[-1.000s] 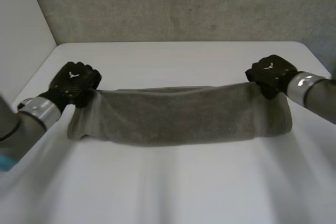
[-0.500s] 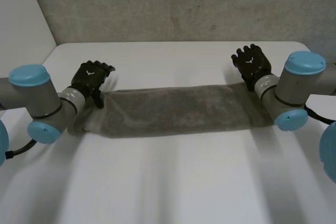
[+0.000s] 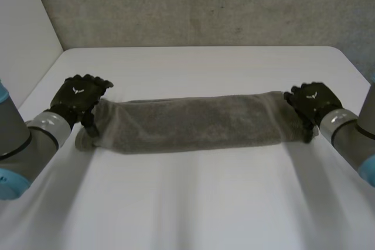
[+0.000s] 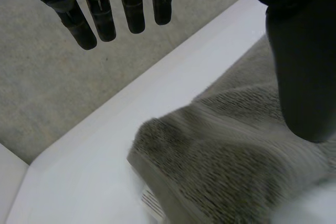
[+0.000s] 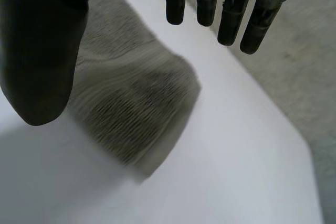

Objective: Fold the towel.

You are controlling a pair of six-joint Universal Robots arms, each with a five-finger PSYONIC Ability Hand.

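When looking down in the head view, can make out the towel (image 3: 187, 122) lying on the bench (image 3: 193, 203) as a long narrow band, probably folded lengthwise, left hand (image 3: 79, 95) at one end and right hand (image 3: 310, 102) at the other. In the left wrist view, fingers (image 4: 102, 17) straight, thumb apart, nothing held, that end just below. Same in the right wrist view, fingers (image 5: 231, 19) straight and empty; likely left to do, a fold end to end.
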